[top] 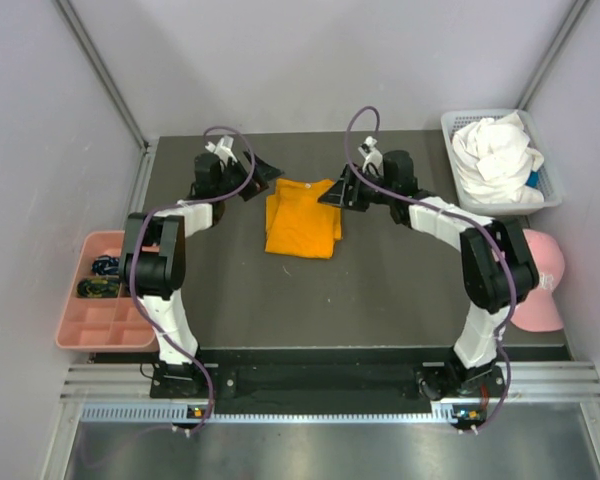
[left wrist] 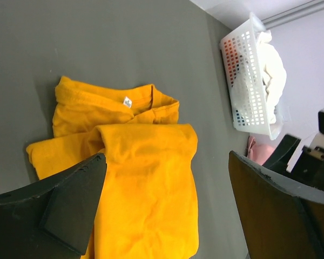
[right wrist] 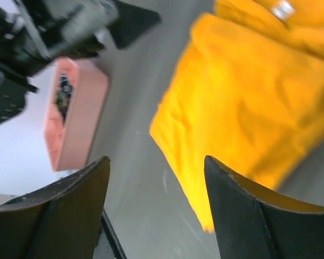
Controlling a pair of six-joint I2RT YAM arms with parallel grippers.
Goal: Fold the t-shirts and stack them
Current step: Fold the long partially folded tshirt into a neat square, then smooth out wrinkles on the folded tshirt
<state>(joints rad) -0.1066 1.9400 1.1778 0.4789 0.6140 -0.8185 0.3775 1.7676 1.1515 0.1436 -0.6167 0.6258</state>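
Cloth is what fills the middle of the dark grey table mat (top: 280, 310): a plain bright orange t-shirt (top: 302, 218) lies toward the far side, between the two arms' tools. It is folded into a rough upright rectangle, collar toward the back wall, with a small white neck label (left wrist: 127, 101) showing in the left wrist view. The folds are loose rather than crisp. The top layer is creased and puckered, one doubled panel lies over the body, and a lower layer pokes out past it on one side, so the outline is uneven. The left gripper (top: 260, 177) hovers just beside the shirt's far left corner with its black fingers spread as wide as they go and nothing between them. The right gripper (top: 342, 192) hangs over the shirt's far right edge, its jaws also parted, less widely, and empty; whether a fingertip touches the fabric cannot be told. A second shirt, plain white cotton (top: 495, 155), sits crumpled in a heap inside a white plastic lattice basket (top: 450, 125) at the far right corner, well apart from the orange one. A pink baseball cap (top: 540, 280) rests on the mat near its right edge, and a pink compartment tray (top: 90, 330) holding small dark items sits over the left edge.
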